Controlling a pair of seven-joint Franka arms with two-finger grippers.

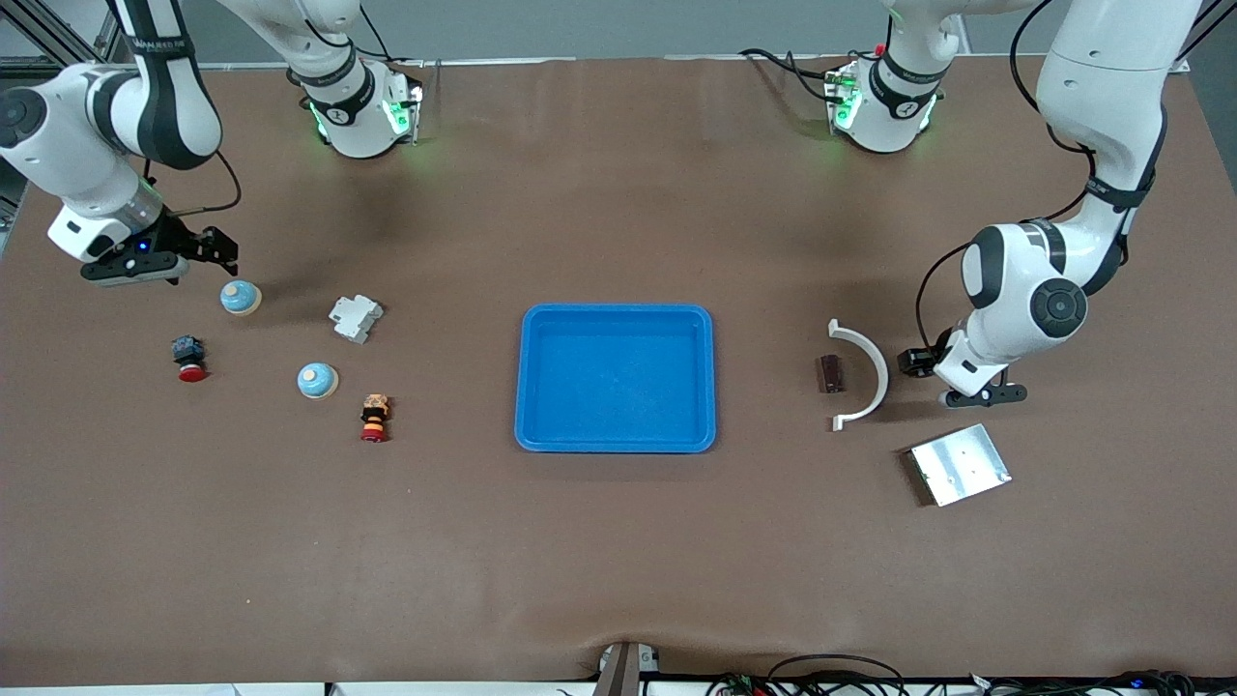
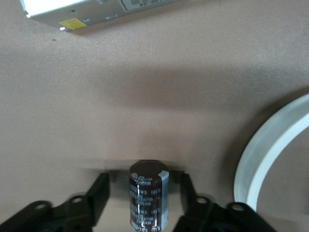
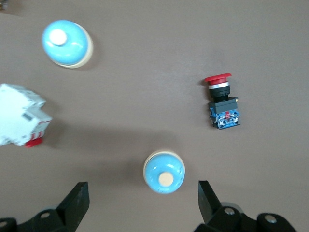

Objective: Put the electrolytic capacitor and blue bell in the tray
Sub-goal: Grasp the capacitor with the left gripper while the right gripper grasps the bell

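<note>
My left end effector (image 2: 139, 203) sits spread round the dark cylindrical electrolytic capacitor (image 2: 147, 195), right end effector (image 3: 143, 205) spread over a blue dome bell (image 3: 164, 172), both well apart from the bright-blue rectangular plastic tray (image 1: 617, 319); an off-centre close could tip either.

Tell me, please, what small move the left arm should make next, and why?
Probably lower and close the left pincer on the capacitor. Its fingers stand open on either side of the capacitor, not yet touching it, and the blue tray holds nothing. The right pincer is open over a blue bell.

Brown table (image 1: 618, 541), blue tray (image 1: 713, 377), two blue bells (image 1: 240, 297), capacitor (image 1: 829, 373), silver plate (image 1: 959, 464), white arc (image 1: 865, 372)
</note>
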